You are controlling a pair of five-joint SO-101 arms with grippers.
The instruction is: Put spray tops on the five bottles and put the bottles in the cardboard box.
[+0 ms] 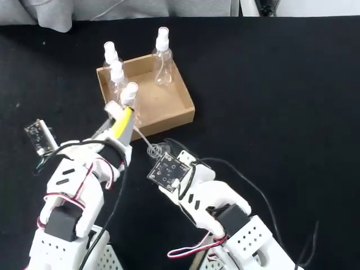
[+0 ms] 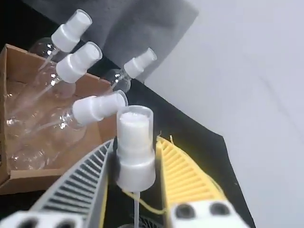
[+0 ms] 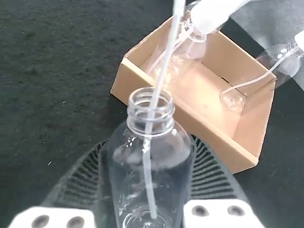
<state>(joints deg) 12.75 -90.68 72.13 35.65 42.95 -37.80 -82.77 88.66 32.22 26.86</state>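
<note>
From above, we see a shallow, square cardboard box (image 1: pixel 174 116) at eleven o'clock from the middle of the black cloth (image 1: pixel 270 84) covering the table. Four clear plastic bottles (image 1: pixel 163 64) with white spray tops stand in it. Three crowd its nine o'clock side, and one is alone at its one o'clock corner. At the box's seven o'clock corner the left gripper (image 1: pixel 120 117), one finger yellow, pinches a fifth spray top (image 1: pixel 113 107). Its thin tube (image 1: pixel 143 139) slants towards five o'clock into the open bottle (image 1: pixel 156 151) held by the right gripper (image 1: pixel 164 153). Grey fabric (image 1: pixel 140 8) lies along the twelve o'clock edge.

On the left wrist, we find the ribbed fingers (image 2: pixel 183 173), grey and yellow, closed snugly on the white top's collar, under its clear cap. The four capped bottles show in the box beyond.

On the right wrist, black ribbed fingers (image 3: pixel 213 161) clasp the round, clear body of the uncapped bottle. The tube passes through its threaded neck and reaches down inside. The box lies just beyond, and we count two of its bottles here.
</note>
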